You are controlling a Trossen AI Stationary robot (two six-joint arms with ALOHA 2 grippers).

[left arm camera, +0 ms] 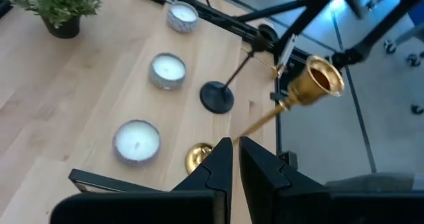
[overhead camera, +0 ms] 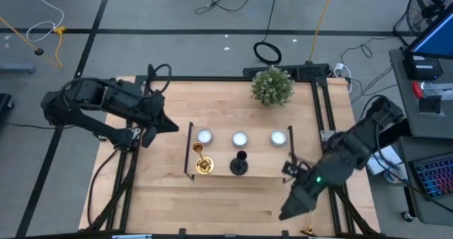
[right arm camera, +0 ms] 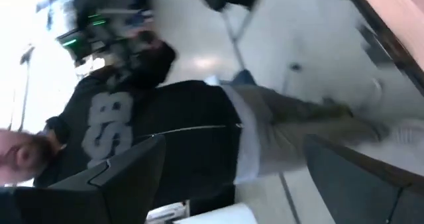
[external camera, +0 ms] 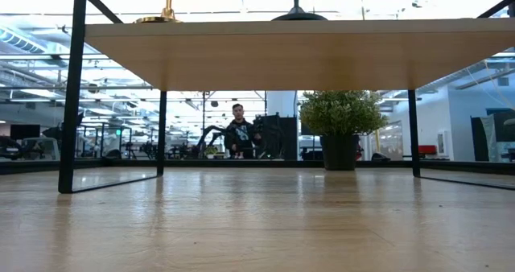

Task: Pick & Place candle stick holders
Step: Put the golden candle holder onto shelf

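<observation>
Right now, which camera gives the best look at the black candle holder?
The left wrist view: the black candle holder shows base and stem. The high view shows it small from above; the low view catches only its base and lower stem; the right wrist view misses it.

stand (overhead camera: 263, 174): mid-table | candles (overhead camera: 239, 138) behind holders (overhead camera: 219, 165) | plant (overhead camera: 272, 86) behind stand

A light wooden table (overhead camera: 156, 189) fills the centre of the frame, carrying a black-framed wooden stand (overhead camera: 265, 167) at mid-frame and a potted plant (overhead camera: 272, 87) above it.
</observation>
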